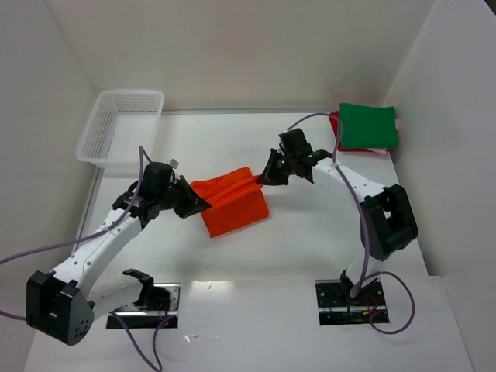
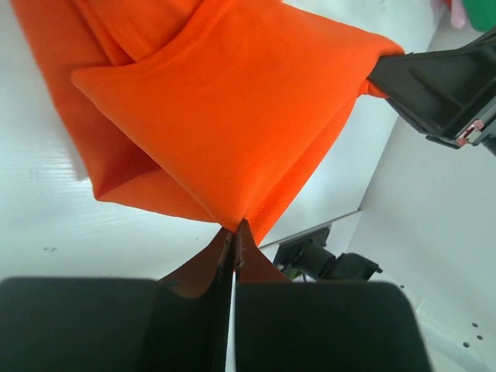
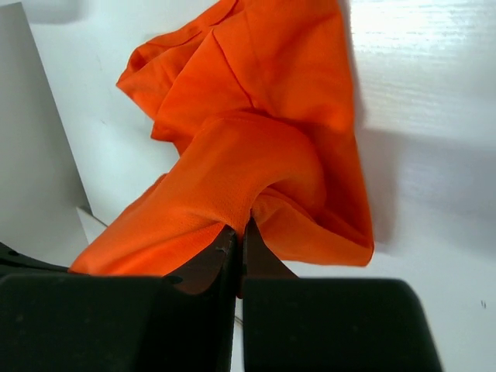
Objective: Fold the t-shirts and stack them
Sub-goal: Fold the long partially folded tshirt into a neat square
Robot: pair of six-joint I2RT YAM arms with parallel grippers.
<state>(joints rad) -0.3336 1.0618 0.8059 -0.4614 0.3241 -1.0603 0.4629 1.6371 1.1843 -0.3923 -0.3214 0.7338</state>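
The bright orange t-shirt [image 1: 232, 203] hangs partly folded between my two grippers over the middle of the table. My left gripper [image 1: 203, 204] is shut on its left edge; the left wrist view shows the cloth [image 2: 225, 124] pinched at the tips [image 2: 234, 231]. My right gripper [image 1: 263, 180] is shut on its upper right corner; the right wrist view shows the cloth [image 3: 256, 147] pinched at the tips [image 3: 242, 229]. A folded green t-shirt [image 1: 369, 126] lies on top of folded red [image 1: 335, 124] and pale pink ones [image 1: 380, 152] at the back right corner.
A white plastic mesh basket [image 1: 122, 130] stands at the back left. White walls enclose the table on the left, back and right. The arm bases sit at the near edge.
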